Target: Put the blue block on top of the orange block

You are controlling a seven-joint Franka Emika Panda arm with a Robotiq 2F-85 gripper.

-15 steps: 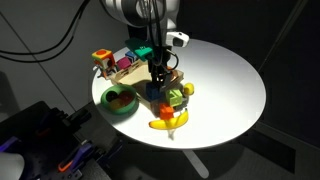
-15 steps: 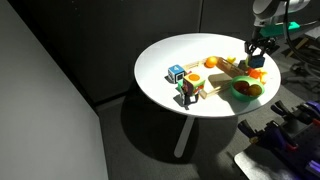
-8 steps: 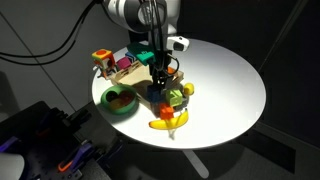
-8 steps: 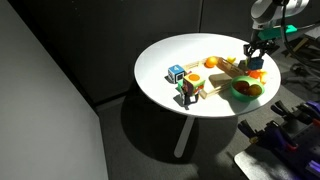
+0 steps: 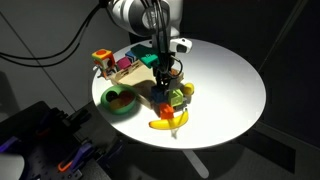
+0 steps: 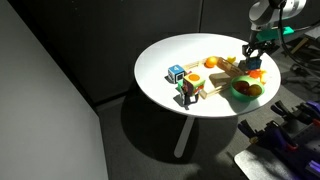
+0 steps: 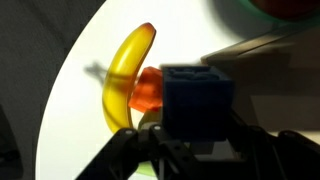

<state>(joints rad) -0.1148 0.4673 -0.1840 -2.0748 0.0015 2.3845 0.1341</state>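
Note:
In the wrist view my gripper (image 7: 190,142) is shut on the blue block (image 7: 197,100), a dark navy cube held between the two fingers. The orange block (image 7: 148,90) is partly hidden behind the blue block's left edge, next to a yellow banana (image 7: 125,70). In both exterior views my gripper (image 5: 163,80) (image 6: 252,58) hangs over the cluster of toys, a little above the orange block (image 5: 160,108). The blue block can be seen there in its fingers.
A green bowl (image 5: 120,100) (image 6: 245,88) holding fruit sits by the table's edge. A banana (image 5: 166,123), a green toy (image 5: 178,97), an orange fruit (image 6: 211,62), a wooden tray (image 5: 128,72) and small cubes (image 6: 177,73) crowd that side of the round white table (image 5: 225,80).
My gripper has sunk slightly and shifted a little sideways over the toys, still holding the blue block. Nothing else has moved.

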